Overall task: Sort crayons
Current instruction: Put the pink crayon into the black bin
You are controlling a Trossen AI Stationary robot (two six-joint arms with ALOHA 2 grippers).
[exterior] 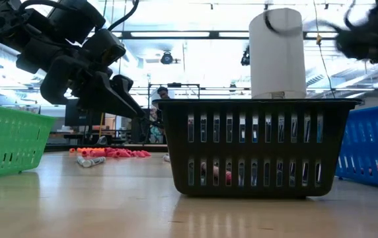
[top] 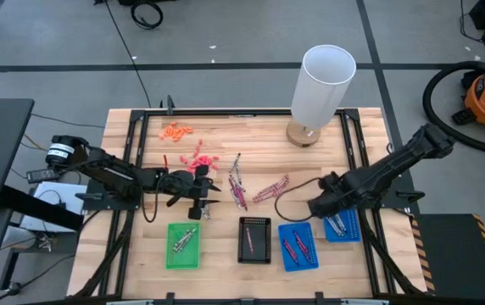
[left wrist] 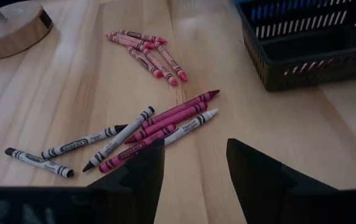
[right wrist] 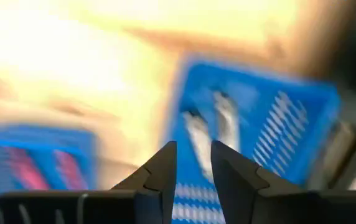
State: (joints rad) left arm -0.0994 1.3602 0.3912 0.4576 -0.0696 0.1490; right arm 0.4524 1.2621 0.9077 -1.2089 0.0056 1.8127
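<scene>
Loose crayons lie flat on the wooden table: a maroon and pink bunch [left wrist: 172,118] with silvery-grey ones [left wrist: 78,146] beside it, and a pinkish-red group [left wrist: 147,53] farther off. My left gripper [left wrist: 195,152] stands open just short of the maroon bunch, above the table [top: 213,188], with nothing between its fingers. My right gripper [right wrist: 193,155] points down over the right-hand blue tray [top: 342,224]. Its fingers are a little apart and hold nothing. Two grey crayons [right wrist: 209,127] lie in that tray below it.
Along the near edge stand a green tray [top: 183,246], a black tray [top: 254,240] and a second blue tray [top: 298,246] with pink crayons. A white cylinder lamp [top: 320,85] on a wooden base stands at the far side. Small orange pieces lie far left.
</scene>
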